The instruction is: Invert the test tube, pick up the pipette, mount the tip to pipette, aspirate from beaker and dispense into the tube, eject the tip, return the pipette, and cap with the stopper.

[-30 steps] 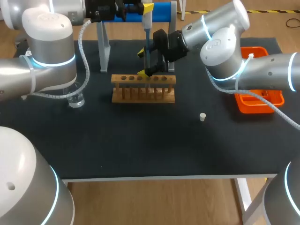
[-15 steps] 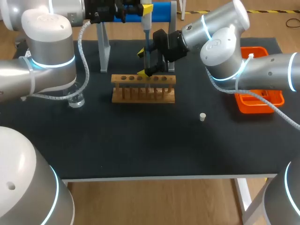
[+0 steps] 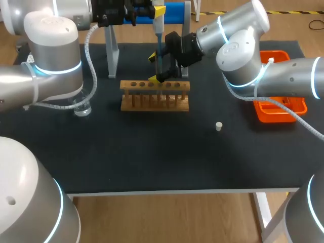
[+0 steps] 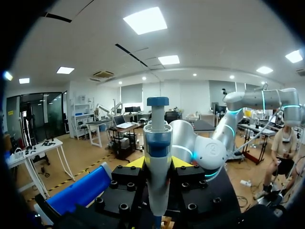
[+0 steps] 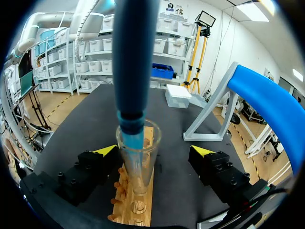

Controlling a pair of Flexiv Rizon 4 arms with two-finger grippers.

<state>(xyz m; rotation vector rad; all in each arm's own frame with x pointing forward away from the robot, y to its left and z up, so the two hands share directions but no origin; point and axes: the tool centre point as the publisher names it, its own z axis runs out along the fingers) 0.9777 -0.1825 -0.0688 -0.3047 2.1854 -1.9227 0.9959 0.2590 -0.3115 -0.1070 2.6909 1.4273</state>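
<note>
- Left hand (image 4: 158, 164): closed on the pipette (image 4: 157, 143), one yellow pad against each side of the barrel. The pipette hangs upright, plunger above the hand, shaft running down below it.
- Right hand (image 5: 155, 151): fingers spread wide and holding nothing. The test tube (image 5: 138, 167) stands between them, clear of both pads.
- The tube sits in a hole of the wooden rack (image 3: 154, 96), directly under the left hand.
- The pale tip (image 5: 129, 136) on the pipette is inside the mouth of the tube. Judged step: dispensing.
- Stopper (image 3: 218, 126) lies on the counter (image 3: 152, 162), well apart from both hands. Beaker (image 3: 82, 107) is off beside the left arm, far from its hand.
- Risk: nothing grips the tube. If the tip rubs or wedges on the glass wall, lifting the pipette could drag the tube up out of the rack or tilt it.
- Risk: a sideways drift of the left hand would lever the tip against the rim and could knock it loose or spill.
- Risk: if the right hand closes off-centre, one pad would reach the tube first and tip it in the rack.
</note>
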